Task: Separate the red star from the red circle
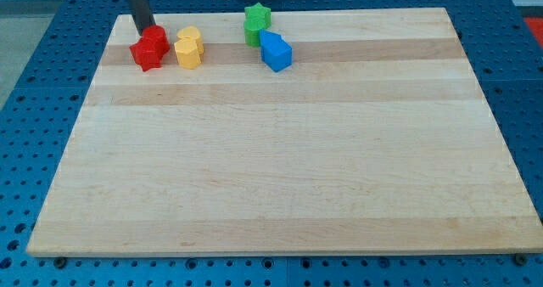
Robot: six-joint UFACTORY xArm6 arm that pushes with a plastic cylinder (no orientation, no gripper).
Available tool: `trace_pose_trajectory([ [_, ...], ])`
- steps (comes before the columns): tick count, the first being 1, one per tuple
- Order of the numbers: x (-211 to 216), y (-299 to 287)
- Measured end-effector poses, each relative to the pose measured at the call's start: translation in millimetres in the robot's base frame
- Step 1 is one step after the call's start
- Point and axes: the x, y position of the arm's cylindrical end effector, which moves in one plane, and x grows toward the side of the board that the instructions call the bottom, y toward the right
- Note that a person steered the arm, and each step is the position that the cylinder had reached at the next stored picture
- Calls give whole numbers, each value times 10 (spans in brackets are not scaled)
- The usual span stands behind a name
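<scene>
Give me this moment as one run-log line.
my tip: at red star's upper-left edge | red circle: just behind star | yellow block: right of star | green, blue: top centre

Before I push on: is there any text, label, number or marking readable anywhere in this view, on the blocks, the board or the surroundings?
None: no word, number, label or sign can be read anywhere in the view.
Red blocks, yellow block, green block, blue block: plain coloured faces, unmarked.
Wooden board: only wood grain.
Blue perforated surface around it: only holes.
My tip sits at the red blocks' top edge; the rod is plain and dark.
</scene>
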Motion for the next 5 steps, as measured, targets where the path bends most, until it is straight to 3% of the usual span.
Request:
trace_pose_trajectory([
  [5, 808, 59],
])
